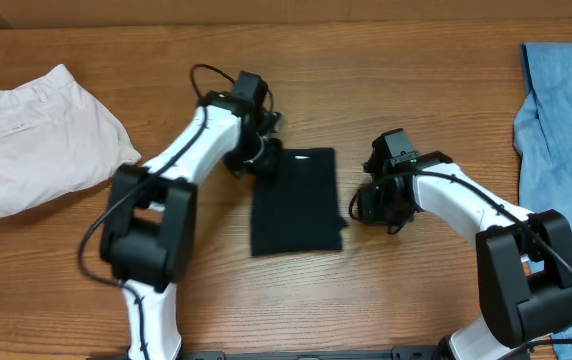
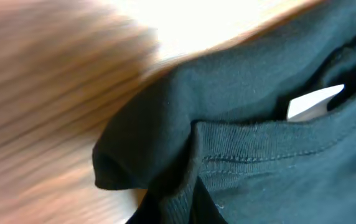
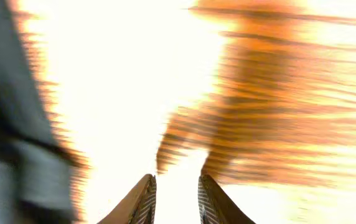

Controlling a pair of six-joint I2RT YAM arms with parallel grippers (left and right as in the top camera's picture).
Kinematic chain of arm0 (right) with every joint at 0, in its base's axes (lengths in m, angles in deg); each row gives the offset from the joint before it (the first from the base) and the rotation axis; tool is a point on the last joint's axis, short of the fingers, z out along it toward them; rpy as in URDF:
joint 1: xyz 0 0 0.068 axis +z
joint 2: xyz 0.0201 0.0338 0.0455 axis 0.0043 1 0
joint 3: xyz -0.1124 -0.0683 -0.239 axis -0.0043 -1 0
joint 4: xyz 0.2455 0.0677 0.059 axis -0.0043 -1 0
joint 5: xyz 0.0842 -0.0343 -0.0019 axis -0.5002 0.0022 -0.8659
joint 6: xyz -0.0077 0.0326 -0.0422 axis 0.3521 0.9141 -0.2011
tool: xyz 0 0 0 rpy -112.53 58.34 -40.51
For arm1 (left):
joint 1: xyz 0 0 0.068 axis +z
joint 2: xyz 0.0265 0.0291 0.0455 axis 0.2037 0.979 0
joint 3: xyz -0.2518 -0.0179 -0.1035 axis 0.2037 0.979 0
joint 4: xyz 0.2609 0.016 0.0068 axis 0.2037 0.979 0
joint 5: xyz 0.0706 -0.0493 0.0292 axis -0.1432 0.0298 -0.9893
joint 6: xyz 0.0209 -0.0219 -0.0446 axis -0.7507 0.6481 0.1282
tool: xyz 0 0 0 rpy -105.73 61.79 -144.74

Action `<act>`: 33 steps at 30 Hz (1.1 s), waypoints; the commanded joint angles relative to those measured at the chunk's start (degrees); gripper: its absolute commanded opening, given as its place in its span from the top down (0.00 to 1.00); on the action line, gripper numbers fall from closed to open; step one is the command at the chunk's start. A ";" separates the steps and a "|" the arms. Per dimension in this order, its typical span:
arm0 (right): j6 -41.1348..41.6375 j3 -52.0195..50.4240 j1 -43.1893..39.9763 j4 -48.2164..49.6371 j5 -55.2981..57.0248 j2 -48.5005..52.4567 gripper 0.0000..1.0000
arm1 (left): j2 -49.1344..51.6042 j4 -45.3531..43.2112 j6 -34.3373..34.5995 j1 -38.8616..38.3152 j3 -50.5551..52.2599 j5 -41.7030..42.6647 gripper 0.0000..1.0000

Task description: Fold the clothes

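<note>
Overhead view: black shirt (image 1: 294,203) folded to a narrow rectangle, flat near the middle of the desk (image 1: 416,300), long side pointing away from the arm bases. Small pale mark near its far edge. Close up from the left wrist: dark cloth bunched and rucked, with a stitched collar seam (image 2: 259,149) across it and a white label (image 2: 315,102) poking out behind. Blurred wood grain to the left.

Left tool (image 1: 264,163) at the shirt's far left corner, touching the cloth. Pressed together, apparently pinching that corner, fingertips showing at the bottom edge of its own camera with cloth between them.

Right tool (image 1: 359,210) just beside the shirt's right edge, toward the near corner. Touching the cloth or not: cannot tell from above. From the right wrist: two fingers (image 3: 145,199) slightly apart, narrow gap, nothing between them, over bright, smeared wood. Blurred grey-dark shape along the left edge of that view, too smeared to name.

Farther out: white trousers (image 1: 36,135) loosely folded at the desk's far left, pocket seam showing, well apart from the shirt. Light blue jeans (image 1: 561,120) spread along the right edge, running out of frame, well apart from the right tool.
</note>
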 commanded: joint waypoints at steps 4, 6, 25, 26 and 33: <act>0.13 6.58 -3.06 -4.24 4.50 -8.96 0.73 | -16.00 4.42 1.88 6.67 -0.70 -19.21 0.96; -0.28 7.34 -3.87 -5.44 4.50 -11.13 0.73 | -19.08 5.88 0.92 8.70 -0.70 -22.32 0.96; -0.74 7.39 -5.27 -9.77 5.53 -14.03 0.73 | -27.93 -6.08 -4.92 32.68 -0.72 -25.49 0.94; -0.74 7.39 -5.27 -9.77 5.53 -14.03 0.73 | -27.93 -6.67 -4.92 33.81 -0.81 -23.50 0.94; -0.74 7.39 -5.27 -9.79 5.53 -14.03 0.73 | -27.91 -11.32 -4.31 43.47 -0.96 -10.10 0.93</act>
